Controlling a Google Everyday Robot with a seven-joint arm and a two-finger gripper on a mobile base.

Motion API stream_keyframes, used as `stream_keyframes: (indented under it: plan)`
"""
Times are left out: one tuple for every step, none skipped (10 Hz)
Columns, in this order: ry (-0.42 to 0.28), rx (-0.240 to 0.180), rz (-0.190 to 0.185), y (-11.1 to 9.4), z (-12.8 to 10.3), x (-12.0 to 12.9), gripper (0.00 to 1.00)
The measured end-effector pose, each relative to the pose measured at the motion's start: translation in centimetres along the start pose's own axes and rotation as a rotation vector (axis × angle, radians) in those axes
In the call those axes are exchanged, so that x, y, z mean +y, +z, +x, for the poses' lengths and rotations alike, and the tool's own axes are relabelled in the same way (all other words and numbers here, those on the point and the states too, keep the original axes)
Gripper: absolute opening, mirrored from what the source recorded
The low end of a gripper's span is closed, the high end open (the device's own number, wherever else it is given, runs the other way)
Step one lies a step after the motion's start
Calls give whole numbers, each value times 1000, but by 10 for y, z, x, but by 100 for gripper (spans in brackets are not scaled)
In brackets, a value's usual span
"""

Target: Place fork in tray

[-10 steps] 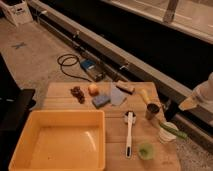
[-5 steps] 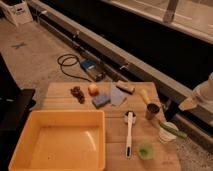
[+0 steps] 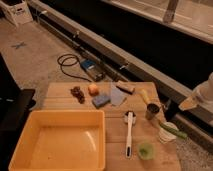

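Camera view: gripper (image 3: 186, 104) at right edge, beside table (image 3: 59, 93), fingers spread, empty. Fork (image 3: 144, 95) on table. Tray (image 3: 65, 114) front left, well apart.

**A:** What runs out of view?

**B:** The white robot arm (image 3: 204, 92) is cut by the right edge. Only its tan gripper (image 3: 186, 104) shows, off the right side of the wooden bench (image 3: 60, 92), jaws apart. The large yellow-orange plastic tray (image 3: 67, 113) and the bench are clipped at the bottom edge.

**A:** Anything unreadable?

**B:** The dark brown lump (image 3: 77, 93) beside the small orange cube (image 3: 92, 89) is too blurred to name. So are the tines of the slim tan fork (image 3: 144, 95).
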State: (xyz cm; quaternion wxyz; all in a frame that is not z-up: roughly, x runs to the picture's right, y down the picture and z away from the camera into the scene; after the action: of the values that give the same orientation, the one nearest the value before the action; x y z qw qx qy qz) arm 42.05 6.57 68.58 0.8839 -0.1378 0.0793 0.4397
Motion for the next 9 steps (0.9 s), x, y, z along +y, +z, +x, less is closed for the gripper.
stream_keyframes:
  plan:
    - [0, 0, 0, 0, 0, 0, 67]
    - [-1, 0, 0, 0, 0, 0, 67]
    - [-1, 0, 0, 0, 0, 0, 67]
    - [-1, 0, 0, 0, 0, 0, 67]
    - [-1, 0, 0, 0, 0, 0, 67]
    - [-1, 0, 0, 0, 0, 0, 67]
    - [-1, 0, -1, 0, 0, 1, 67]
    - [-5, -2, 0, 0, -1, 1, 67]
    - [-17, -6, -1, 1, -3, 1, 67]
